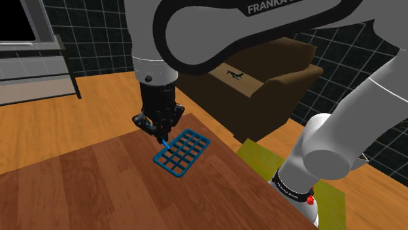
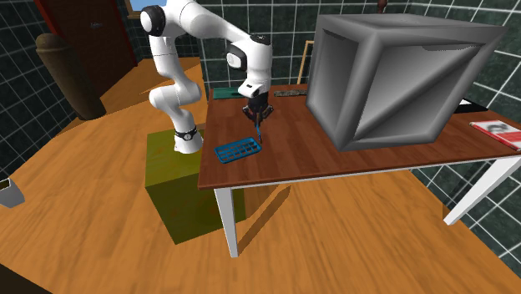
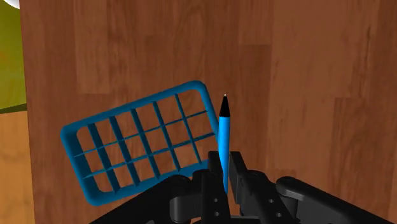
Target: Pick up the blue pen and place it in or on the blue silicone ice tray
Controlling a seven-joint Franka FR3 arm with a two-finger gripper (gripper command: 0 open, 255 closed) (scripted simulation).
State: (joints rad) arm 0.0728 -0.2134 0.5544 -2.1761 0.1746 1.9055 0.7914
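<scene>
A blue pen (image 3: 224,137) with a dark tip sticks out from between my black fingers, and the gripper (image 3: 222,170) is shut on it. The blue ice tray (image 3: 141,140), an open grid of cells, lies flat on the wooden table just beside the pen's tip. In the shoulder view the gripper (image 1: 159,129) hangs over the tray's (image 1: 183,151) far corner with the pen (image 1: 165,140) pointing down toward it. From the second exterior view the gripper (image 2: 256,115) is above the tray's (image 2: 238,150) far end, the pen (image 2: 258,132) held above the table.
The wooden table (image 2: 334,159) carries a large grey box (image 2: 392,75) on the second exterior view's right. An olive stand (image 2: 179,188) sits by the table's edge near the tray. A brown armchair (image 1: 261,78) stands beyond the table in the shoulder view.
</scene>
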